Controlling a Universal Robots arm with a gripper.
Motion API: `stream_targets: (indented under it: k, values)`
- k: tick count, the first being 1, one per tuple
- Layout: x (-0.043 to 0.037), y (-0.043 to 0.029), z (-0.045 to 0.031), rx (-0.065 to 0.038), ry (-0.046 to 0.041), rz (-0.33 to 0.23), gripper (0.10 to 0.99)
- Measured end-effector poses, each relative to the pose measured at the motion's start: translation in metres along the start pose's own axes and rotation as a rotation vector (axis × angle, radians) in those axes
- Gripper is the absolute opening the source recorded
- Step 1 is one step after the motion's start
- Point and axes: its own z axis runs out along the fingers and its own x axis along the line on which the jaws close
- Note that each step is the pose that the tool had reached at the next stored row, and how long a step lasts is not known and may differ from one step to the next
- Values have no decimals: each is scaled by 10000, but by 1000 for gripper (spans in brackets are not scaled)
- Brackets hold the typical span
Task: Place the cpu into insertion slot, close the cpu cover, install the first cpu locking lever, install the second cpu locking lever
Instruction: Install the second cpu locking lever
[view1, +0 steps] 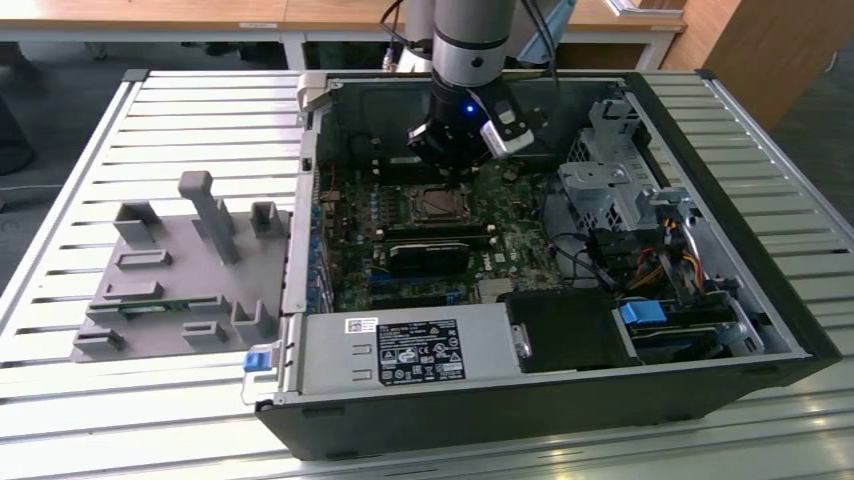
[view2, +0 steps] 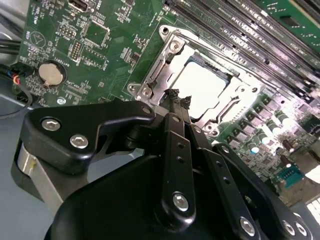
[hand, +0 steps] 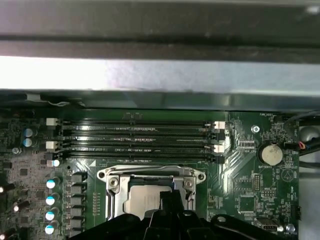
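The cpu (view2: 202, 90) lies flat in its socket on the green board, its silver top showing through the window of the cpu cover (view2: 170, 50). The grey metal cover frame lies down over the socket, seen also in the first wrist view as the cpu cover (hand: 150, 175) around the cpu (hand: 142, 202). My gripper (view2: 179, 98) hangs just over the socket's edge, fingers pressed together with nothing visible between them. In the exterior view the gripper (view1: 447, 165) stands just behind the socket (view1: 437, 203). I cannot make out the locking levers.
Memory slots (hand: 135, 137) run beside the socket, and a coin battery (hand: 270, 154) sits near them. The open computer case (view1: 694, 150) walls in the board, with a drive cage (view1: 607, 190) and a power supply (view1: 414, 350). A grey fixture (view1: 180, 265) lies on the slatted table.
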Motion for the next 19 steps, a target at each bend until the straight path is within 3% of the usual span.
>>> stream_targets:
  k: [3, 6, 16, 19]
  values:
    - [-2, 3, -76, -7, 4, -1, 106]
    - [-2, -9, -93, -11, 12, -2, 106]
    - [-3, -217, -101, -15, 15, -1, 106]
    - [-4, -239, -103, -15, 73, 1, 106]
